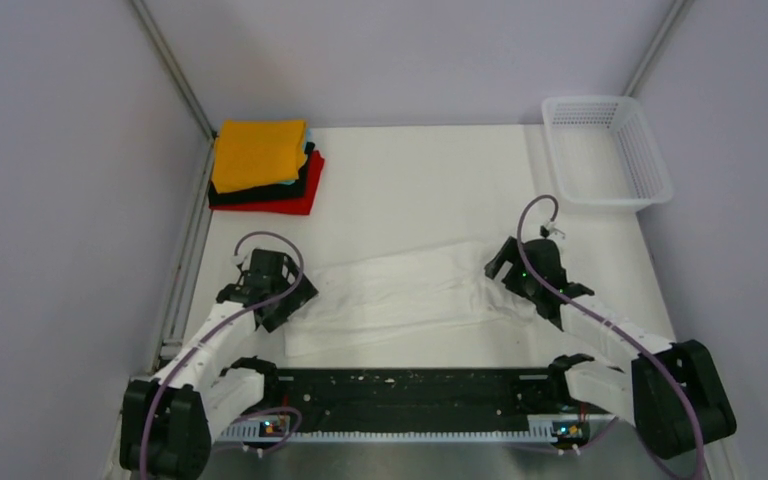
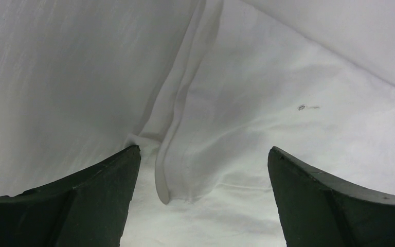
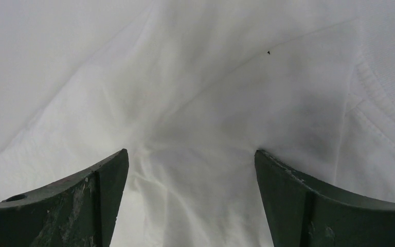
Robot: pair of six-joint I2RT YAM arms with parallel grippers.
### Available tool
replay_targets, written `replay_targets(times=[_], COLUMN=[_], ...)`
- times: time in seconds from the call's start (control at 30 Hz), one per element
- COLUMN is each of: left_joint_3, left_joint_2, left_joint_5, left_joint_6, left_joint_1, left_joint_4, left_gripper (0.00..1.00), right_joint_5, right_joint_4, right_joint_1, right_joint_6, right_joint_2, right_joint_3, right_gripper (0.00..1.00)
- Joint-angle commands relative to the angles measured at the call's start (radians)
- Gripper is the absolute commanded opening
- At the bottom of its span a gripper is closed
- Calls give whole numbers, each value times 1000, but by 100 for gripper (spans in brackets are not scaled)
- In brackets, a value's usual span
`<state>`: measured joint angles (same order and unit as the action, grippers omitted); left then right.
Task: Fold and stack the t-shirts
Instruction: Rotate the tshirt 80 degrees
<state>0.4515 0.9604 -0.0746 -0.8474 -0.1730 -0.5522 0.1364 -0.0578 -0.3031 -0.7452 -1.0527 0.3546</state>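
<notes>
A wrinkled white t-shirt (image 1: 405, 293) lies in a long band across the middle of the table. My left gripper (image 1: 295, 296) is open at its left end; in the left wrist view (image 2: 203, 154) a folded cloth edge (image 2: 172, 154) lies between the fingers. My right gripper (image 1: 505, 268) is open at the shirt's right end, its tips pressed onto the cloth (image 3: 195, 170), as the right wrist view (image 3: 191, 154) shows. A stack of folded t-shirts (image 1: 263, 165), orange on top of teal, black and red, sits at the back left.
A white plastic lattice basket (image 1: 606, 150) stands at the back right corner. A black rail (image 1: 400, 395) runs between the arm bases at the near edge. Walls enclose the table on three sides.
</notes>
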Motion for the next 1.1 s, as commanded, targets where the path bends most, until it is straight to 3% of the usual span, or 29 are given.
replay_targets(times=[0.0,0.13,0.3,0.47,0.6,0.73,0.87,1.0,1.07], left_joint_3=[5,-25,-118,-121,-150,-165,-194,-265,-243], left_joint_2=[30,6,-8,-45,-89,-88,-50,81,147], left_joint_5=[-50,12,225,178,152,133,169,307,337], left_joint_6=[-12,-15,-49,-165,-249,-314,-330,-297,-285], left_joint_1=[1,1,-48,-207,-287,-332,-381,-425,-471], left_joint_4=[-55,-20,127,94,87,68,161,375,389], left_gripper=[99,99,99,99,99,99,99,99,99], right_joint_5=[94,105,33,-48,-130,-284,-436,-602,-606], right_joint_4=[138,156,109,61,-92,-173,-200,-29,28], right_joint_1=[30,48,74,78,78,79,75,46,25], right_joint_6=[19,151,288,295,308,294,236,100,64], right_joint_2=[-119,-304,-579,-889,-1137,-1358,-1584,-1757,-1807], right_joint_3=[61,213,514,816,1128,1427,1760,1955,2037], right_gripper=[92,93,95,95,94,94,94,93,93])
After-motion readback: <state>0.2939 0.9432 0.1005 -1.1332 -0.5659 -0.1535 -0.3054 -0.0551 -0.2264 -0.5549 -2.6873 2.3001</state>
